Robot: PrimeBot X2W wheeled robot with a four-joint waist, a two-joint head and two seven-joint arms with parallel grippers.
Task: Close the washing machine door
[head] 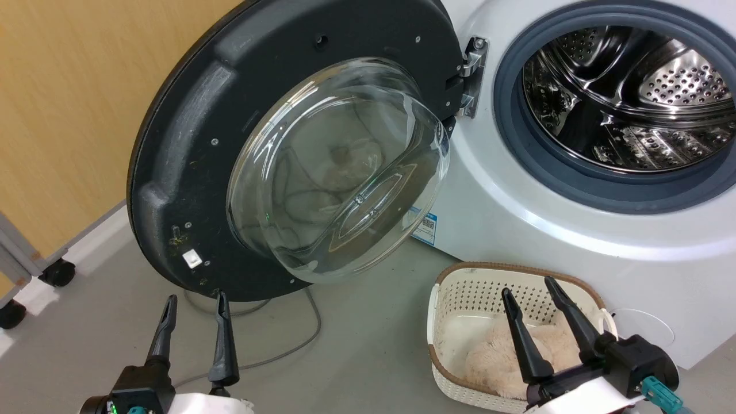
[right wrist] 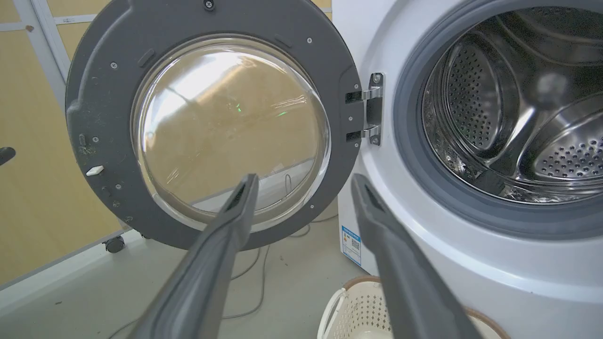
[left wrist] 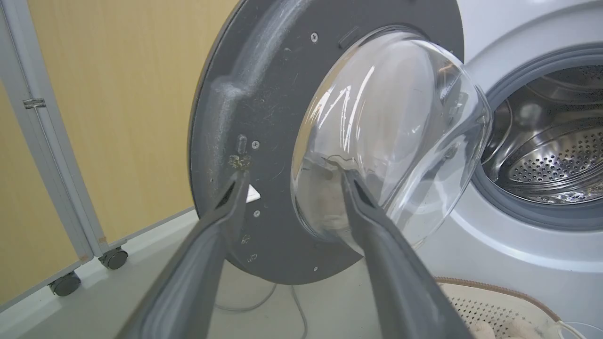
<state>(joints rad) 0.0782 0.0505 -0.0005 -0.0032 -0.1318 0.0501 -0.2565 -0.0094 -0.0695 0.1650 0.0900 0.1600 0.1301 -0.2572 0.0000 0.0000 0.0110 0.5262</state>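
The washing machine door (head: pixel 190 149) stands swung wide open to the left, hinged at its right side, its black rim around a bulging clear glass bowl (head: pixel 339 172). The white washing machine (head: pixel 517 213) fills the right, its grey gasket ringing the shiny steel drum (head: pixel 627 98). My left gripper (head: pixel 194 302) is open, low at the left, just below the door's bottom rim and apart from it. My right gripper (head: pixel 529 284) is open above the basket, holding nothing. In the left wrist view the door (left wrist: pixel 264 103) lies straight ahead of the open fingers (left wrist: pixel 207 245). The right wrist view shows the door (right wrist: pixel 94 94) and the drum (right wrist: pixel 509 108).
A cream plastic basket (head: pixel 460 299) with a brown rim sits on the floor before the machine, with pale fluffy fabric (head: pixel 500 356) inside. A grey cable (head: pixel 299 339) trails across the floor under the door. A wheeled frame (head: pixel 57 270) stands at the left by the yellow wall.
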